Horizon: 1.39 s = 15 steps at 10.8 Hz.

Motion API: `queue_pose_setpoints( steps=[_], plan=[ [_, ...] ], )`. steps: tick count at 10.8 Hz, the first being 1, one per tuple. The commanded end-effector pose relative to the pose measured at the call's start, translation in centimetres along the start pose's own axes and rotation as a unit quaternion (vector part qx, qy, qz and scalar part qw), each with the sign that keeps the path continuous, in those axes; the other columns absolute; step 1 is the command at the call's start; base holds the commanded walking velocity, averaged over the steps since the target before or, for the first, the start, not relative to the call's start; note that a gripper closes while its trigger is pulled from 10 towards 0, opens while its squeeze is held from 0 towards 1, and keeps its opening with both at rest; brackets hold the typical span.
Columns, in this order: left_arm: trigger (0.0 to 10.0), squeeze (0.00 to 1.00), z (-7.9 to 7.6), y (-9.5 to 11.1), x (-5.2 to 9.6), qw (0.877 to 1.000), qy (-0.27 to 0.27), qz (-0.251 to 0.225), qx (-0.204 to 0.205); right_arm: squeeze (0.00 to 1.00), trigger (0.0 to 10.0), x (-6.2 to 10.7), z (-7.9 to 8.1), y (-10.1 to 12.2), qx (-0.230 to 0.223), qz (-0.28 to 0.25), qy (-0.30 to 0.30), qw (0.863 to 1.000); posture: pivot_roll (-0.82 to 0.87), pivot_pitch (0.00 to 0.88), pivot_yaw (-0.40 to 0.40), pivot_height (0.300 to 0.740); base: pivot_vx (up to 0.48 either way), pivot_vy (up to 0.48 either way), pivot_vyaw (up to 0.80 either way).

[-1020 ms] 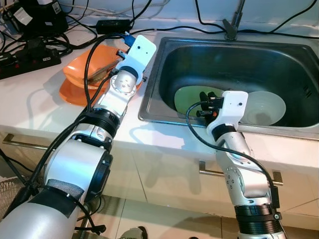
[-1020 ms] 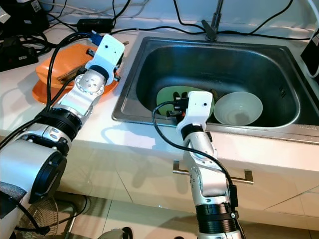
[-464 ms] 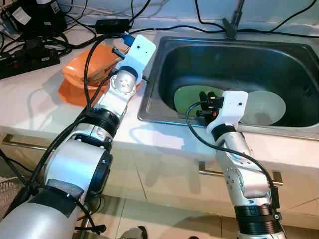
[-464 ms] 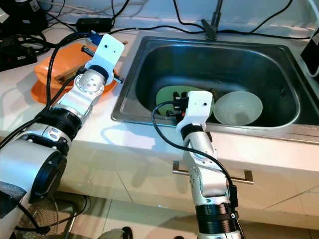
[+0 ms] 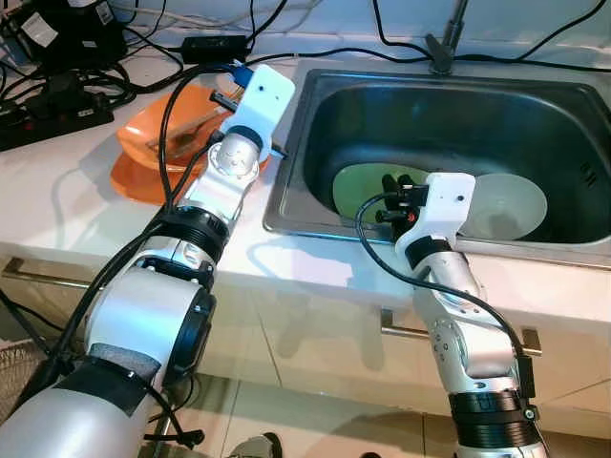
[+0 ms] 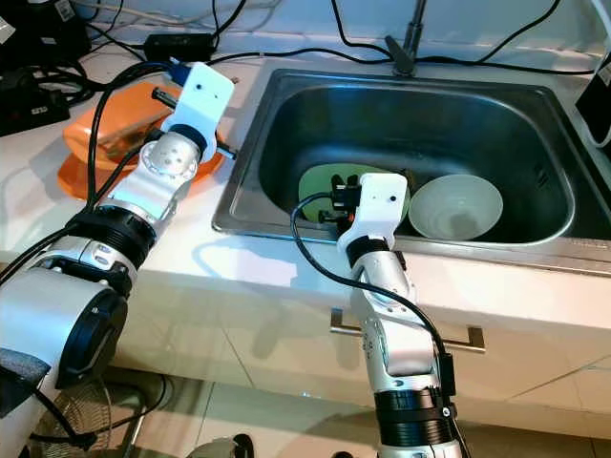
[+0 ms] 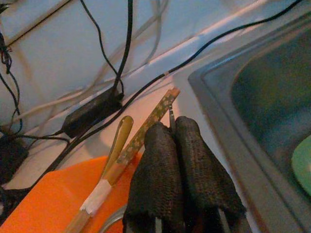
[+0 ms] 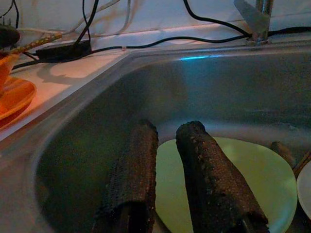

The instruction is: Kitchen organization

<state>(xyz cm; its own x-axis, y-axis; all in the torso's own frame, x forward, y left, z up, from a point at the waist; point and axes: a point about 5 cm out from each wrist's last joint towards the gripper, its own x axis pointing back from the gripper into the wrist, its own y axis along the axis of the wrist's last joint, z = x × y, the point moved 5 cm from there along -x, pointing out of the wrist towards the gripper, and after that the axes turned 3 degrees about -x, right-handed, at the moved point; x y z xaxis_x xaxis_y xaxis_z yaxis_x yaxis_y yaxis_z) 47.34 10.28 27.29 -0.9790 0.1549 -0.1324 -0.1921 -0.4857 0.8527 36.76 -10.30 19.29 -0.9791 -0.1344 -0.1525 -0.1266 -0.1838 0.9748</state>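
White kitchen counter (image 5: 57, 191) with one steel sink (image 5: 573, 105) let into it, cabinet fronts below, tiled floor lower down. One faucet base (image 5: 441, 55) behind the basin; black cables, a power adapter (image 5: 218, 46) and a power strip (image 5: 48, 119) along the back.

In the sink: one pale green plate (image 5: 358, 186), one white bowl (image 5: 511, 205) beside it. On the counter left of the sink: one orange bowl (image 5: 143, 134) on one orange plate (image 5: 129, 176); two long utensils (image 7: 141, 136) resting across the bowl.

Left gripper (image 7: 177, 133) above the orange bowl's sink-side edge, fingers pressed together, a thin metal utensil held between their tips. Right gripper (image 8: 165, 141) low inside the sink over the green plate, fingers slightly parted, empty.
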Motion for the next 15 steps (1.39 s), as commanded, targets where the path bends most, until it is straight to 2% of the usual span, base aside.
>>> queue_pose_setpoints(
  steps=[1, 2, 4, 6, 8, 12, 14, 15],
  plan=[
    [10.0, 0.0, 0.1, 0.4, 0.0, 1.0, -0.006, -0.003, 0.021, 0.0, 10.0, 0.1, -0.4, -1.5, 0.001, 0.03, -0.007, 1.0, 0.11, 0.183, 0.037, 0.74, 0.0, 0.0, 0.0],
    [10.0, 0.0, 0.1, 0.7, 0.1, 0.998, -0.013, -0.008, 0.057, 0.0, 10.0, -0.2, -0.3, -1.4, 0.003, 0.029, -0.004, 1.0, 0.12, 0.177, 0.028, 0.74, 0.0, 0.0, 0.0],
    [10.0, 0.0, 0.6, 2.0, 0.1, 0.994, -0.017, -0.025, 0.105, 0.0, 10.0, -0.8, -0.3, -1.0, 0.006, 0.025, 0.002, 1.0, 0.13, 0.164, 0.013, 0.74, 0.0, 0.0, 0.0],
    [10.0, 0.0, 1.1, 2.9, 0.5, 0.991, -0.02, -0.037, 0.129, 0.0, 10.0, -1.1, -0.2, -0.9, 0.008, 0.022, 0.006, 1.0, 0.13, 0.152, 0.003, 0.74, 0.0, 0.0, 0.0],
    [10.0, 0.0, 1.8, 4.0, 1.0, 0.981, -0.02, -0.053, 0.185, 0.0, 10.0, -1.9, -0.1, -0.4, 0.013, 0.015, 0.015, 1.0, 0.13, 0.126, -0.014, 0.74, 0.0, 0.0, 0.0],
    [10.0, 0.0, 3.4, 6.1, 2.3, 0.963, -0.021, -0.113, 0.242, 0.0, 10.0, -3.9, 0.1, 0.5, 0.02, -0.001, 0.026, 0.999, 0.15, 0.042, -0.037, 0.74, 0.0, 0.0, 0.0],
    [10.0, 0.0, 3.9, 7.3, 3.0, 0.957, -0.029, -0.14, 0.253, 0.0, 10.0, -4.5, 0.3, 0.6, 0.02, -0.005, 0.029, 0.999, 0.16, 0.015, -0.042, 0.74, 0.0, 0.0, 0.0],
    [10.0, 0.0, 4.5, 8.7, 3.9, 0.95, -0.033, -0.18, 0.252, 0.0, 10.0, -4.8, 0.3, 0.8, 0.019, -0.009, 0.031, 0.999, 0.16, 0.0, -0.047, 0.74, 0.0, 0.0, 0.0]
  ],
)
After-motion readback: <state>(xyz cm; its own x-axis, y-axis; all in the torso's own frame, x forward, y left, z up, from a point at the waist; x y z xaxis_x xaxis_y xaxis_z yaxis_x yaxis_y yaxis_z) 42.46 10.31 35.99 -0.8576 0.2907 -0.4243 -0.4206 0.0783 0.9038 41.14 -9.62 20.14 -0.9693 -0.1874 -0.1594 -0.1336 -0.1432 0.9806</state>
